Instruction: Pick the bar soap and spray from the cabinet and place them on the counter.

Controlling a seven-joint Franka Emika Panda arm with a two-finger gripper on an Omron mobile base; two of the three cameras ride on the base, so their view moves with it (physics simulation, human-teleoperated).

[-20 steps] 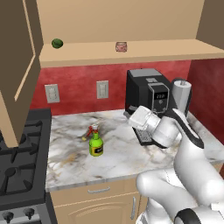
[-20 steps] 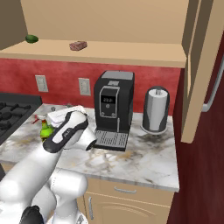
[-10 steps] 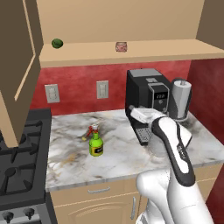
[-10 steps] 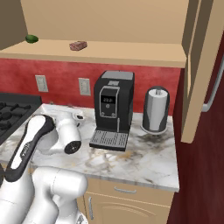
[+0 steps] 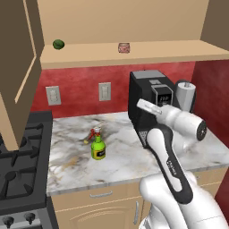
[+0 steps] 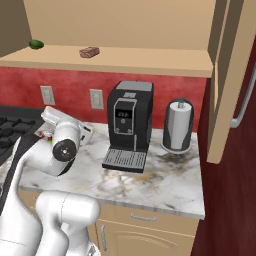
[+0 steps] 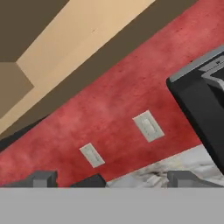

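The bar soap (image 5: 123, 48) (image 6: 89, 51) lies on the open cabinet's shelf (image 5: 147, 56), pinkish-tan and small. On the marble counter (image 5: 120, 163) the green spray (image 5: 98, 146) with its red nozzle stands upright, left of the arm. My gripper (image 5: 145, 106) (image 7: 113, 179) hovers above the counter in front of the coffee machine, well below the shelf, and points at the red back wall. Its fingertips (image 7: 42, 178) stand wide apart: it is open and holds nothing.
A black coffee machine (image 5: 150, 100) (image 6: 129, 125) stands at the back of the counter, a grey canister (image 6: 178, 125) to its right. A dark green ball (image 5: 58, 44) sits on the shelf's left. The cabinet doors (image 5: 20, 67) (image 6: 232, 75) hang open. The gas stove (image 5: 18, 170) lies left.
The arm has straightened upward and the hand has risen a little in front of the coffee machine, turning toward the back wall. The spray and the soap have not moved; the jaws stay open.
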